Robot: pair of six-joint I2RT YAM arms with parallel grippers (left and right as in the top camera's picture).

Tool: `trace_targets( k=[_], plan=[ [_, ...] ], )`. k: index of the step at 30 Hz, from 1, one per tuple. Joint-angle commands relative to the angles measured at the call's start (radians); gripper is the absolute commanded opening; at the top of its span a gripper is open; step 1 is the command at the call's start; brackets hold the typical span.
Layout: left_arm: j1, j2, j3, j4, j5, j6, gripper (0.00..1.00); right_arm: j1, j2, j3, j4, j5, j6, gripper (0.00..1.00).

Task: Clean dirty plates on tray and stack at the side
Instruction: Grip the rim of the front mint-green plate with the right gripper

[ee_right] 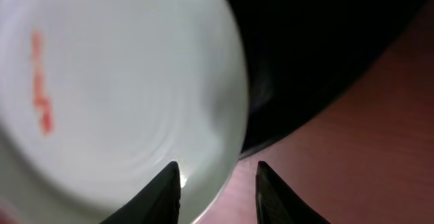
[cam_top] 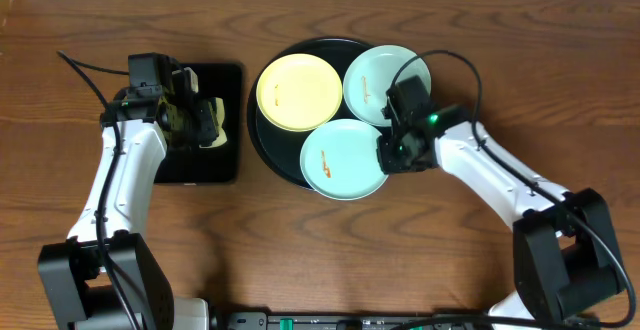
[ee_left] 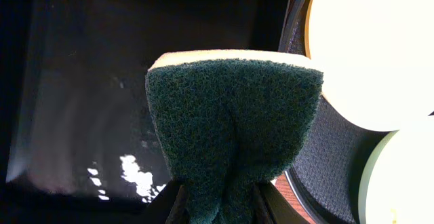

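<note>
The tray [cam_top: 262, 140] sits by the bench's [cam_top: 450, 270] far edge, about midway along it, and all three plates lie on it. The yellow plate [cam_top: 298, 92] is on the side nearer the left edge. The far mint plate [cam_top: 378, 80] is on the side toward the right edge. The near mint plate [cam_top: 340, 160] hangs over the tray's rim toward the front edge. Each plate carries a small orange smear [ee_right: 41, 81].

The left gripper [cam_top: 200, 120] hovers over the oblong tray [cam_top: 228, 80], which lies toward the far-left corner, just beside the round one. Its fingers are clamped on a sponge [ee_left: 234, 136], with the green scouring face toward the wrist camera and a pale yellow layer along the top edge.

The right gripper [ee_right: 217, 190] is at the near mint plate's rim, on the side facing the right edge. Its fingers [ee_right: 166, 190] are spread apart and hold nothing. One finger lies over the plate, the other over bare wood, and the rim runs between them. Whether either finger touches the plate cannot be told.
</note>
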State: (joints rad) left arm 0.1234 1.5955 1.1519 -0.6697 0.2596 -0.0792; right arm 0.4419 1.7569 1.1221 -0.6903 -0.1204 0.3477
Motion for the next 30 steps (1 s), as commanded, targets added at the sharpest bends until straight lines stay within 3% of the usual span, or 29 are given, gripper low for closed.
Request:
trace_targets(
  k=[1, 5, 13, 21, 30],
  plan=[
    [0.002, 0.005, -0.003, -0.004, 0.002, -0.008, 0.09, 0.013, 0.003, -0.067, 0.062, 0.079, 0.064, 0.31],
    [0.002, 0.005, -0.003, -0.005, 0.002, -0.008, 0.09, 0.013, 0.003, -0.097, 0.099, 0.07, 0.063, 0.13],
    [0.002, 0.005, -0.003, -0.003, 0.002, -0.008, 0.09, 0.009, -0.002, -0.039, 0.096, 0.071, 0.035, 0.01],
    [0.002, 0.005, -0.003, -0.005, 0.003, -0.008, 0.09, 0.011, -0.005, 0.028, 0.097, 0.161, -0.035, 0.01],
    [0.002, 0.005, -0.003, 0.018, 0.057, 0.01, 0.08, 0.011, -0.004, -0.052, 0.13, 0.211, -0.035, 0.01]
  ],
)
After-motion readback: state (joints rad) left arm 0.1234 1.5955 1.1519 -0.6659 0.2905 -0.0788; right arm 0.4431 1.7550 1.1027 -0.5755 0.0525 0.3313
